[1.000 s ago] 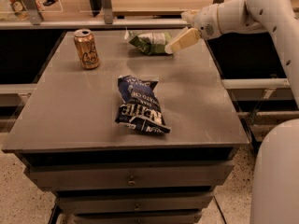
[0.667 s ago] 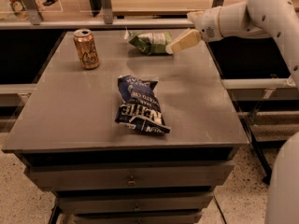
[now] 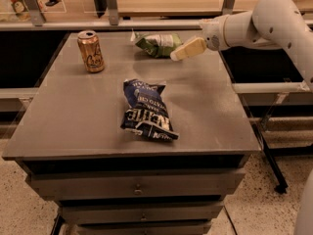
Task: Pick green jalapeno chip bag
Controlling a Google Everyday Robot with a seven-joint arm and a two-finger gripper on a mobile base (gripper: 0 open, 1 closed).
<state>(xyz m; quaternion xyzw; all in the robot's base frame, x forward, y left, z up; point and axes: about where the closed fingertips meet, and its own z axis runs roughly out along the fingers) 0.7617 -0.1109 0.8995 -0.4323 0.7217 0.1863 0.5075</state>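
Note:
The green jalapeno chip bag (image 3: pixel 157 43) lies crumpled at the far middle of the grey table (image 3: pixel 210 106), with a pale patch on its top. My gripper (image 3: pixel 186 50) is cream-coloured and hangs just right of the bag, at its right end and a little above the tabletop. It comes in from the right on the white arm (image 3: pixel 264 21). I cannot tell whether it touches the bag.
A dark blue chip bag (image 3: pixel 146 110) with white lettering lies in the middle of the table. A gold soda can (image 3: pixel 91 51) stands upright at the far left. A rail and shelving run behind the table. Drawers sit below the front edge.
The gripper stays beside the green bag and has dropped slightly. The lower part of the arm has swung out toward the right edge of the view.

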